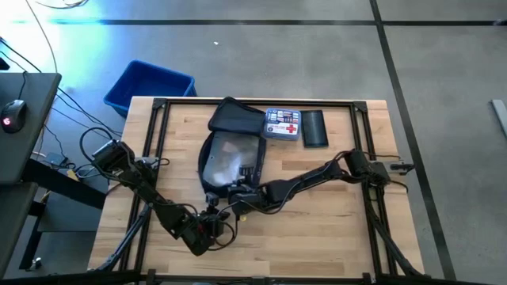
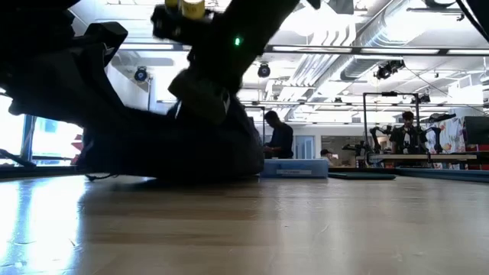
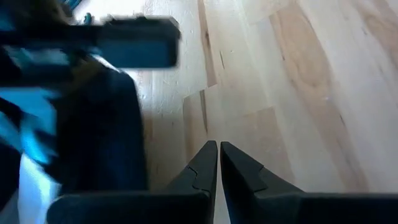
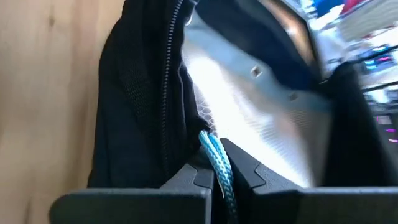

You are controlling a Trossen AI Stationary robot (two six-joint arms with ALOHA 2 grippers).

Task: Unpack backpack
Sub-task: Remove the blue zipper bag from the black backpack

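Note:
The dark backpack (image 1: 230,154) lies flat on the wooden table (image 1: 333,229), its main pocket open and its pale lining (image 4: 249,106) showing beside the zipper edge (image 4: 171,74). At the backpack's near end, my right gripper (image 4: 217,163) is shut on a blue cord. My left gripper (image 3: 217,149) is close by on that end's left, shut, over bare wood with nothing between its fingers. In the low view the backpack (image 2: 153,145) is a dark mound. My right gripper pinches a blue braided cord (image 4: 210,146) between its two fingers, at the near rim of the backpack's opening, next to the zipper. The cord runs along the fingers and back between them. The fingers slant down from the table's near right. The backpack rests on the table.
A small box with a red cross (image 1: 283,124) and a flat black pouch (image 1: 315,128) lie at the table's far side, right of the backpack's flap (image 1: 236,119). A blue bin (image 1: 149,85) stands off the far left corner. People stand in the room behind.

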